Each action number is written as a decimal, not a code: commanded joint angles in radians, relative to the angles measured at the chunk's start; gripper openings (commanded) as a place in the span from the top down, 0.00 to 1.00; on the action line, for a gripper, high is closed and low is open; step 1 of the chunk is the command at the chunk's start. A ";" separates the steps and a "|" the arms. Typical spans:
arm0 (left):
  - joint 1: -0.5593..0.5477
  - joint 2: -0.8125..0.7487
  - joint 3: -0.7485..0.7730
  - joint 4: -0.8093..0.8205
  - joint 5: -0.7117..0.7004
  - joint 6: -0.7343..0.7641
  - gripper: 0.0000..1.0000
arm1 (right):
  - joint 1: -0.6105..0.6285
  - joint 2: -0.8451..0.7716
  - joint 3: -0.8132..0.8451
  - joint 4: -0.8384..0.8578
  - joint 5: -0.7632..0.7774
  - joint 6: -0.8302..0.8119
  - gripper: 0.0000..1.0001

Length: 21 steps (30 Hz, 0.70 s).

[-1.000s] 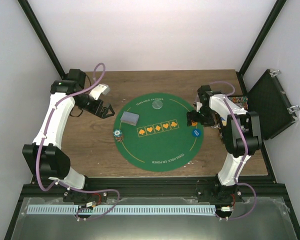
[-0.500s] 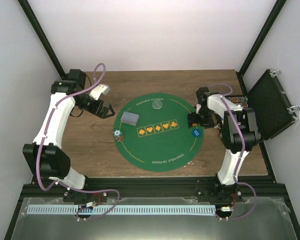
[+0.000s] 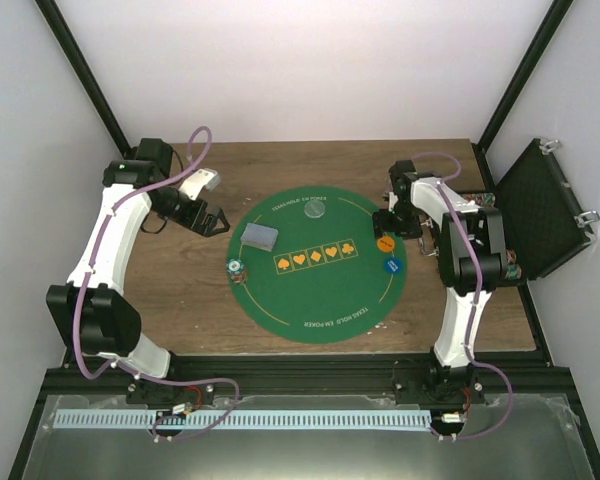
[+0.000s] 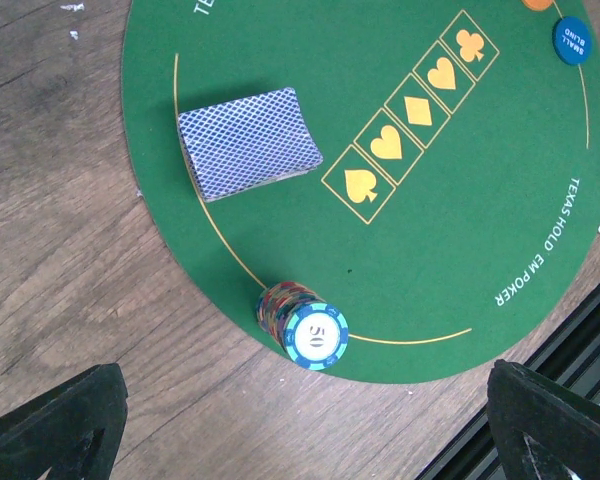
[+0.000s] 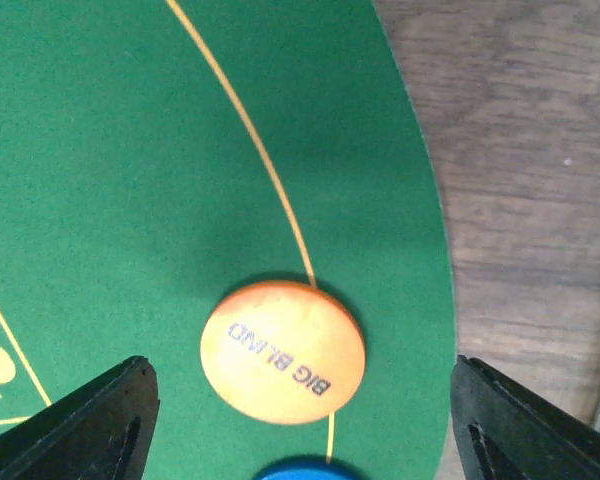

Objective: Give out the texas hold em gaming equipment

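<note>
An orange "BIG BLIND" disc [image 3: 385, 243] [image 5: 283, 352] lies flat on the right side of the green mat [image 3: 320, 300], with a blue disc [image 3: 391, 266] [image 5: 302, 469] just below it. My right gripper [image 3: 391, 222] [image 5: 305, 425] is open and empty above the orange disc. A blue-backed card deck [image 3: 259, 236] [image 4: 248, 142] lies on the mat's left part, and a stack of poker chips [image 3: 236, 268] [image 4: 304, 324] stands at its left edge. A clear-grey disc [image 3: 318, 211] lies near the top. My left gripper [image 3: 218, 222] [image 4: 310, 420] is open and empty over the wood left of the mat.
An open black case [image 3: 540, 210] stands at the right table edge, with more chips [image 3: 477, 205] in a tray beside it. Black frame posts rise at both back corners. The table's front rail [image 3: 300, 370] runs along the near edge.
My right gripper has moved a little toward the back, still low over the mat's right edge, and the orange disc now lies uncovered on the mat above the blue disc. The left arm has not moved.
</note>
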 commanded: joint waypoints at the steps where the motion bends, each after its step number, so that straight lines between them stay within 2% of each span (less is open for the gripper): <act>1: 0.001 -0.005 0.009 0.000 0.004 -0.001 0.01 | 0.000 0.047 0.043 -0.003 0.012 -0.016 0.20; 7: 0.002 0.012 0.024 -0.008 0.008 -0.002 0.01 | 0.006 0.082 0.057 -0.004 -0.009 -0.016 0.27; 21: 0.001 0.030 0.033 -0.014 0.008 -0.002 0.01 | 0.033 0.002 -0.025 -0.056 0.062 0.012 0.28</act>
